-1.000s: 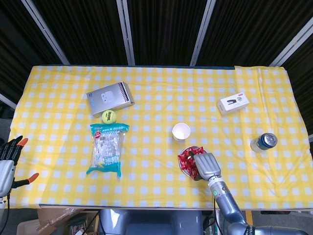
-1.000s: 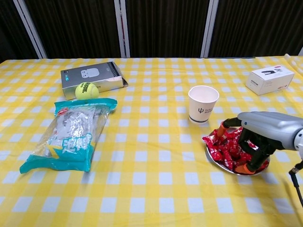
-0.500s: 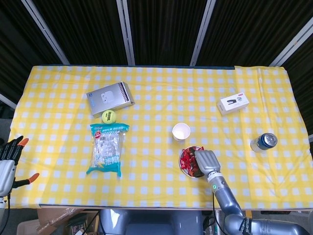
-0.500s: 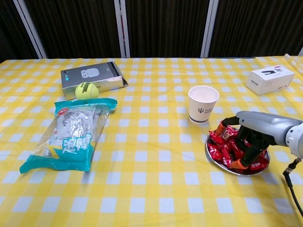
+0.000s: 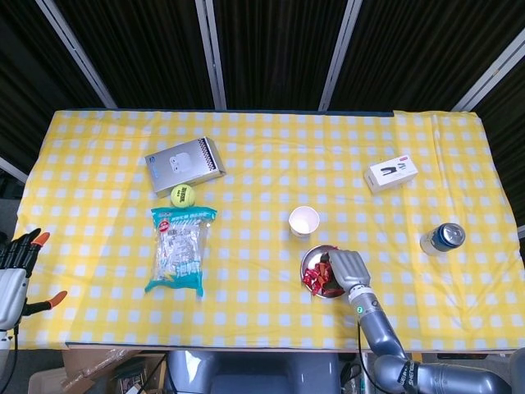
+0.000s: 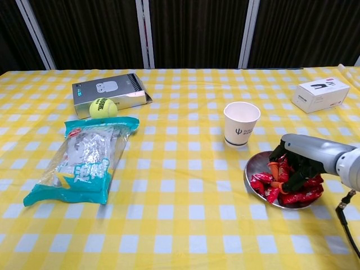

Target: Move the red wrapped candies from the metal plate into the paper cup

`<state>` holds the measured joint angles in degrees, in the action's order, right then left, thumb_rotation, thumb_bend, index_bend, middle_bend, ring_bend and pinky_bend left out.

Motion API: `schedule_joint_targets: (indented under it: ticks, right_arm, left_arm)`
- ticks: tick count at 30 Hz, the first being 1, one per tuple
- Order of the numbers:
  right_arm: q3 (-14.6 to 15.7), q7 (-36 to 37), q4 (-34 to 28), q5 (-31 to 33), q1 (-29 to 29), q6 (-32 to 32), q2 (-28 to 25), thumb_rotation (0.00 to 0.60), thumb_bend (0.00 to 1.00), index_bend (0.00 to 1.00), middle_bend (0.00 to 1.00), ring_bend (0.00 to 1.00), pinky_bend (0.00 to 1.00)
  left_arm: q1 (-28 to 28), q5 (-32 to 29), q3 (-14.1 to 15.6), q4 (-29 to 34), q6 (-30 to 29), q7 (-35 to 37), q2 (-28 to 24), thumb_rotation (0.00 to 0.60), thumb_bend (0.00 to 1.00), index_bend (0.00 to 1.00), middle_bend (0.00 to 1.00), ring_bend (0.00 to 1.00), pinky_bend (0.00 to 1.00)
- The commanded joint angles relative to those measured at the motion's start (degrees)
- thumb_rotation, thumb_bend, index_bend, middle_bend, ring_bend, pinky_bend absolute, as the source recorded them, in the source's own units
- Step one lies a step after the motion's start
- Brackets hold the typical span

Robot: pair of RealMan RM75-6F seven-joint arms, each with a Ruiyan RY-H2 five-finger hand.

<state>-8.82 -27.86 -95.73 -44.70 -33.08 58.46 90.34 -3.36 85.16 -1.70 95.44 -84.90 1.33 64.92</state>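
The metal plate point(image 6: 252, 167) lies just right of the white paper cup point(image 6: 242, 123) and holds a heap of red wrapped candies point(image 6: 292, 194). My right hand point(image 6: 301, 160) sits down in the plate, its fingers curled around a candy on the heap's far side. The plate's far left part is bare. In the head view the cup point(image 5: 303, 221) stands just above the plate point(image 5: 310, 256), where the right hand point(image 5: 346, 269) covers most of the candies point(image 5: 312, 277). My left hand point(image 5: 12, 267) hangs beyond the table's left front corner, fingers spread, holding nothing.
A grey box point(image 6: 107, 89), a tennis ball point(image 6: 103, 107) and a teal snack bag point(image 6: 87, 157) lie on the left. A white box point(image 6: 322, 94) sits at the far right. A drinks can point(image 5: 442, 238) stands right of the plate.
The right hand's fingers have curled tighter and raked the candies toward the plate's near side, baring its far left part. The left hand has not moved.
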Motion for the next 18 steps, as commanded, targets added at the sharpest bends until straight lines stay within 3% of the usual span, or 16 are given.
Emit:
schedule_joint_targets:
  ticks: [1, 15, 18]
  right_arm:
    - [-0.16, 1.34, 0.03, -1.45, 0.24, 0.59, 0.27, 0.6, 0.5, 0.71, 0.82, 0.92, 1.0]
    - [-1.74, 2.25, -4.51, -3.34, -0.52, 2.45, -2.13, 0.6, 0.51, 0.71, 0.82, 0.92, 1.0]
    - [-3.54, 1.14, -7.4, -3.34, -1.5, 3.61, -4.06, 0.6, 0.51, 0.71, 0.82, 0.92, 1.0]
  left_arm:
    - [-0.04, 0.02, -0.02, 0.13, 0.0, -0.09, -0.02, 0.6, 0.04, 0.0, 0.0, 0.0, 0.0]
    - [-0.05, -0.26, -0.07, 0.36, 0.07, -0.08, -0.14, 0.6, 0.04, 0.0, 0.0, 0.0, 0.0]
    - [-0.05, -0.13, 0.03, 0.17, 0.12, 0.26, -0.2, 0.6, 0.04, 0.0, 0.0, 0.0, 0.0]
